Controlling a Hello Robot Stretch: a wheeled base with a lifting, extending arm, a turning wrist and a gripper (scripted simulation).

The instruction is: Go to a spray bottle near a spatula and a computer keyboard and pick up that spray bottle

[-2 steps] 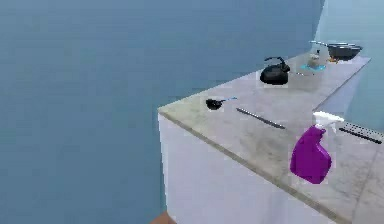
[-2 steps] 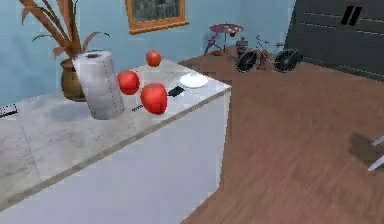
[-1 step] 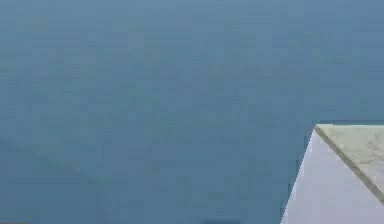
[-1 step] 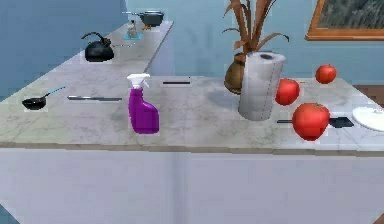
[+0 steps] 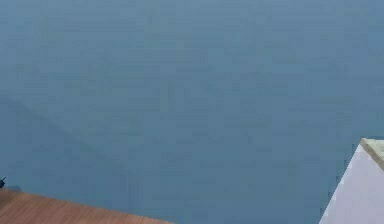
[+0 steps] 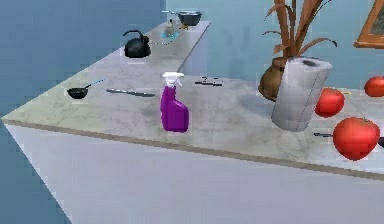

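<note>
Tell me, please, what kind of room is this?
Probably a kitchen: a long counter carries a black kettle, a paper towel roll and a small black pan.

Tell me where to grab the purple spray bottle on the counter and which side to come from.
Probably the purple body of the spray bottle, just under its white trigger head. It stands upright by the near edge of the counter, with bare top on all sides, so a level approach from that edge looks cleanest; the paper towel roll stands well clear.
</note>
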